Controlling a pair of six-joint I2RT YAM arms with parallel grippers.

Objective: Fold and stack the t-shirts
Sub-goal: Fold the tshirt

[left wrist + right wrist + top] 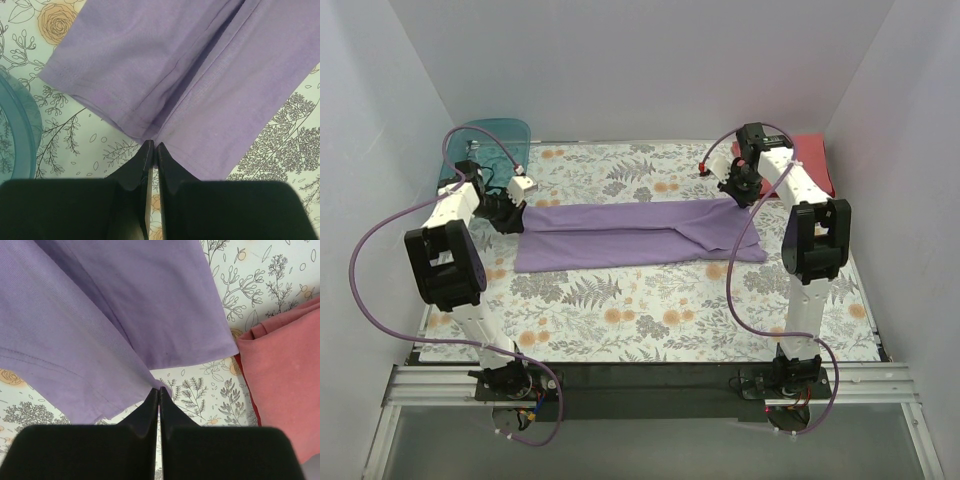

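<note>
The lavender t-shirt (630,235) is folded lengthwise into a long band. In the top view it runs across the middle of the flower-printed table (650,320) from 9 o'clock to 3 o'clock. Its far edge is straight, and its right end flares wider, with a fold line running along its length. The left claw (510,215) meets it at the 9 o'clock end and the right claw (740,190) near the 3 o'clock end. The coral t-shirt (815,160) lies in the corner at about 1 o'clock. A teal bin (495,135) stands at about 11 o'clock.

From above, neither grip can be made out. The left wrist view shows it: the left claw (152,147) is pressed closed, and creases in the lavender t-shirt (200,65) converge at its tips, where it pinches the hemmed edge. The bin's wall (20,125) curves in at 9 o'clock, just beside the cloth's corner.

In the right wrist view the right claw (159,392) is likewise closed on a gathered point of the lavender t-shirt (125,305). A stitched hem shows at 8 o'clock. The coral t-shirt (285,390) sits at 3 o'clock as a folded slab with layered edges, a detail the top view does not resolve. A corner of the lavender t-shirt meets the coral one's edge.
</note>
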